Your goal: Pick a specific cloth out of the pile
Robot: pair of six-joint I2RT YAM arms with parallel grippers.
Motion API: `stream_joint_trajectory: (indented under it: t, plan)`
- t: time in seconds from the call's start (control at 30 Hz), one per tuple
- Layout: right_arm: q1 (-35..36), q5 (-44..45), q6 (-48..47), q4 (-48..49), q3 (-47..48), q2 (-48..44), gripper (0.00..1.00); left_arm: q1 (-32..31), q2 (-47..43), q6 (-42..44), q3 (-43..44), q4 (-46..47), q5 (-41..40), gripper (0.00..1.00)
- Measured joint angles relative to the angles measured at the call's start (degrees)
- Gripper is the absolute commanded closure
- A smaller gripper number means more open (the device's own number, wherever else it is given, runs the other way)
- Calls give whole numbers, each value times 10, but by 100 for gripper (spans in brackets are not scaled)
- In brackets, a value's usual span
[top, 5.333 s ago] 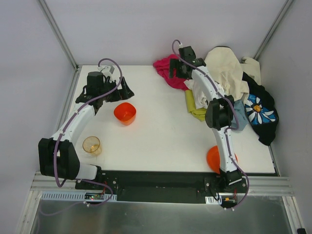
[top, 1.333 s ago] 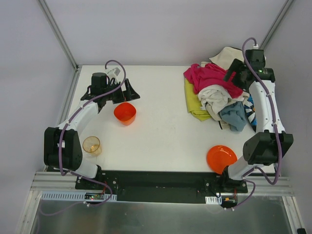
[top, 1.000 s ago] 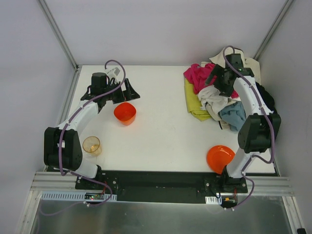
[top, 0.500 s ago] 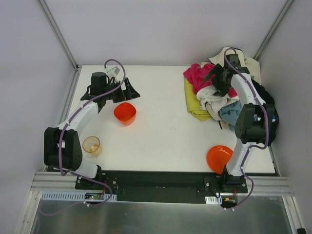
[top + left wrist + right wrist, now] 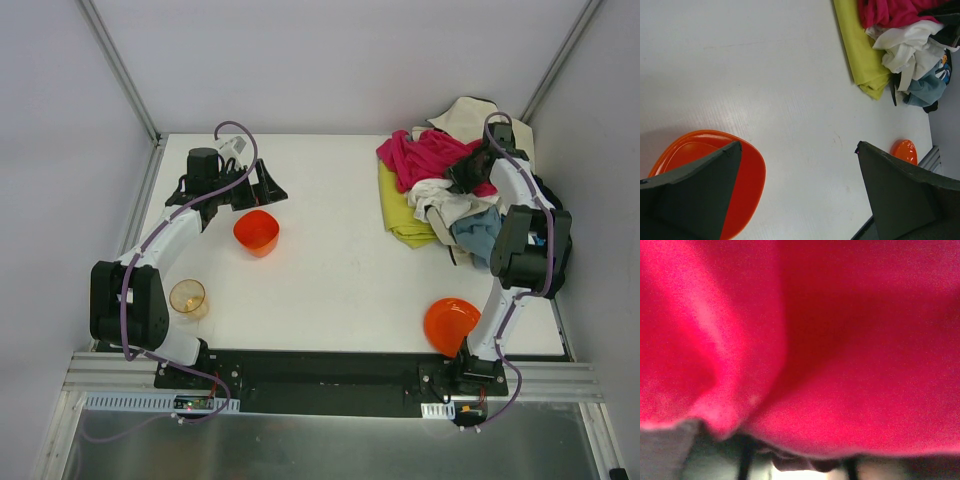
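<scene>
My right gripper is buried in the magenta garment atop the pile, its jaws closing; reaching next means shifting left and lower to the cloth pinned underneath.

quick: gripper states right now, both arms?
Left gripper: open, empty, beside the orange bowl.
Right gripper: closing; the magenta cloth fills its wrist view.

Yellow-green cloth; magenta garment; orange bowl
</scene>
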Motion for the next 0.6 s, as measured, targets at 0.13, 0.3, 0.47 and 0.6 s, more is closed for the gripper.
stream_joint_trajectory:
  t: [0.13,0.3,0.47,0.6]
  plan:
    - [-2,-16,-1,26,-12,3,87,0,0,0,0,1,2,1]
    - [-2,-23,-9,33,-15,3,100,0,0,0,0,1,11,1]
    - [-3,-23,-25,32,-15,-3,100,0,0,-6,9,1,27,1]
    - [-3,-13,-47,27,-14,-15,100,0,-2,-16,24,1,36,1]
